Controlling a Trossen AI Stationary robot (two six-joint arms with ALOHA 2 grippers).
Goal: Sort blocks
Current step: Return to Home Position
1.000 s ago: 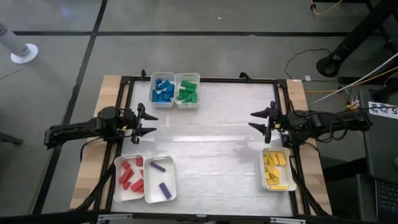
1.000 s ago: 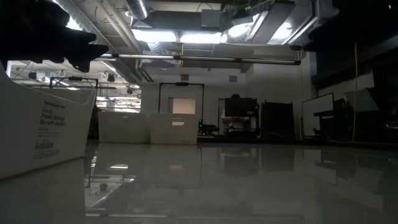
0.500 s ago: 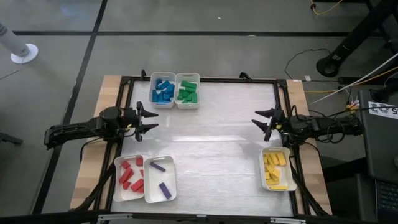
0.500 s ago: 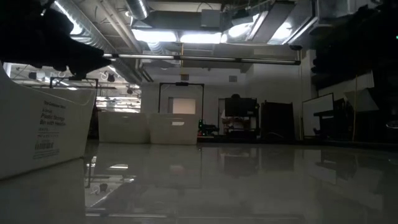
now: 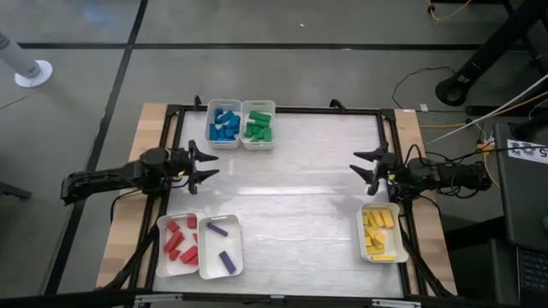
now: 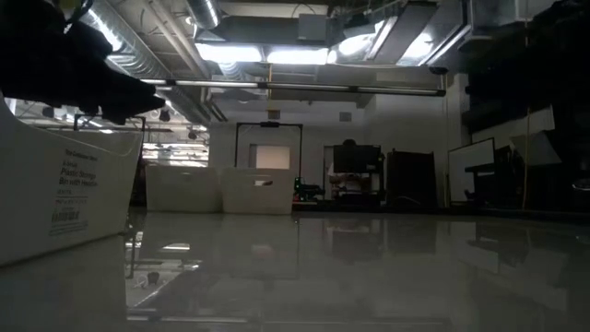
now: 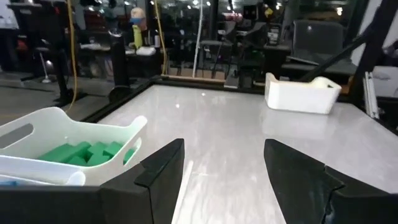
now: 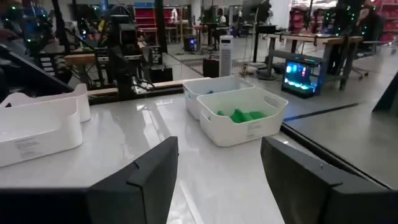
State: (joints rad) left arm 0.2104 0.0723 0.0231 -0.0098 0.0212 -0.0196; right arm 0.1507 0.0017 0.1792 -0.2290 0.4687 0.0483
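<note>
High view: blocks (image 5: 224,124) lie sorted by colour in white trays (image 5: 211,250) at the table (image 5: 291,197) corners.
Left gripper (image 5: 204,164) at left edge, right gripper (image 5: 366,168) at right edge, jaws released.

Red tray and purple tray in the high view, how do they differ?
The red tray holds several red blocks; the purple tray holds only two purple blocks. The red tray sits by the table edge; the purple tray lies on its inner side. Both are white, rectangular, side by side. The left gripper and right gripper are open, away from both.
</note>
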